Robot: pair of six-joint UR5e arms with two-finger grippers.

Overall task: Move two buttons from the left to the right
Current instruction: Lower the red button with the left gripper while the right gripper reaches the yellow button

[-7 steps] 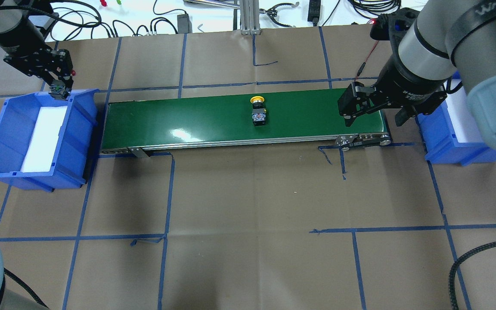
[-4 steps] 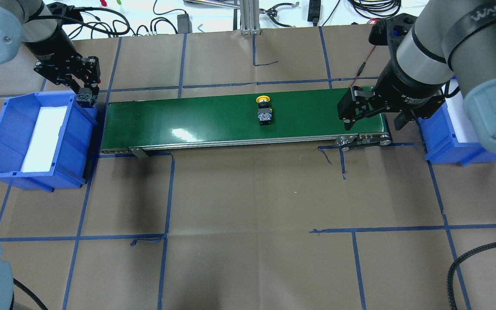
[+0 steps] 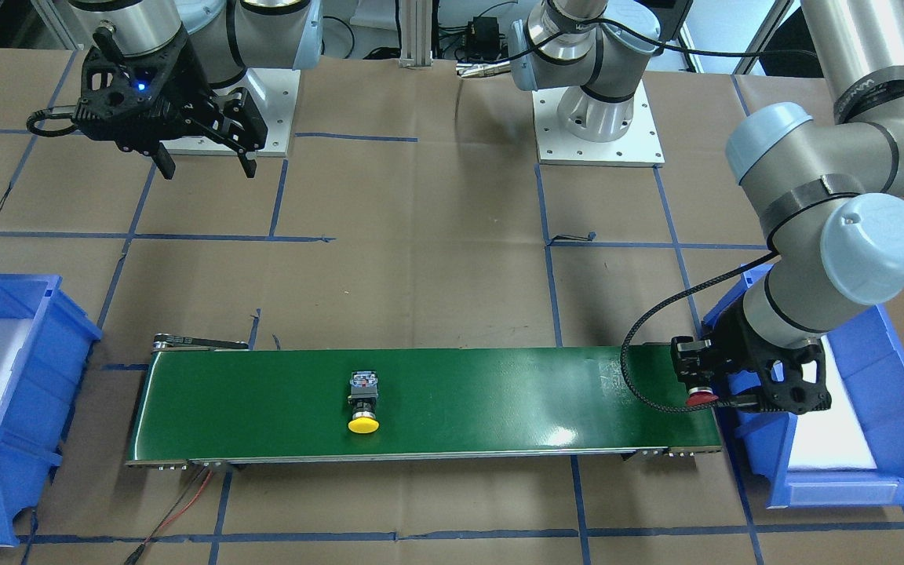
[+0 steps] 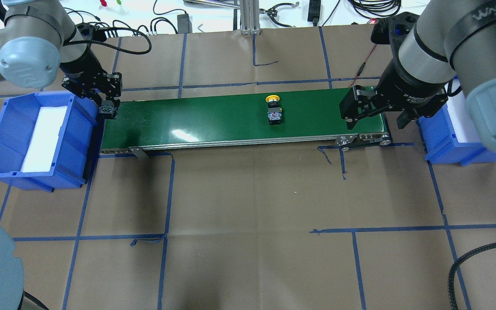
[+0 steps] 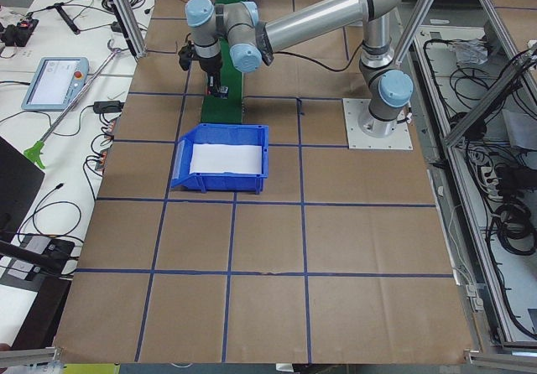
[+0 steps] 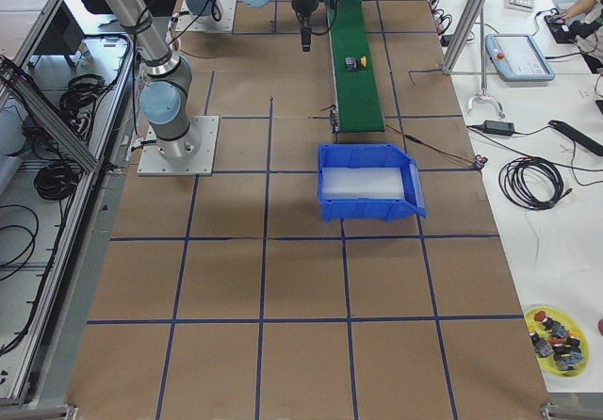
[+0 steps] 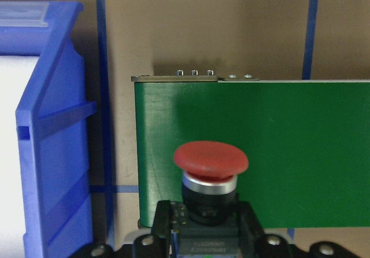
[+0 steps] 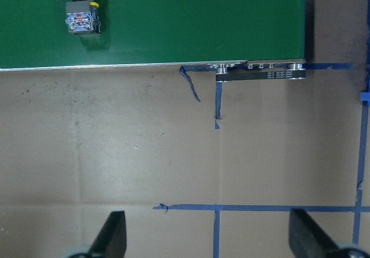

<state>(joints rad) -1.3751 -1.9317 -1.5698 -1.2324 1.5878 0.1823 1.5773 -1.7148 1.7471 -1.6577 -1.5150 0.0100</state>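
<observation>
Green belt end (image 4: 121, 118) is lying beneath left pincer (image 4: 108, 110) clenching red button (image 7: 211, 157); early release risks edge fall. Right pincer (image 4: 376, 124) is hanging released.

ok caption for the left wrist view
Left claw holds the red button at the end of the green belt

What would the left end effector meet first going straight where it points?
Probably the green belt beside the blue bin; the red button in the left end effector would touch first.
</observation>
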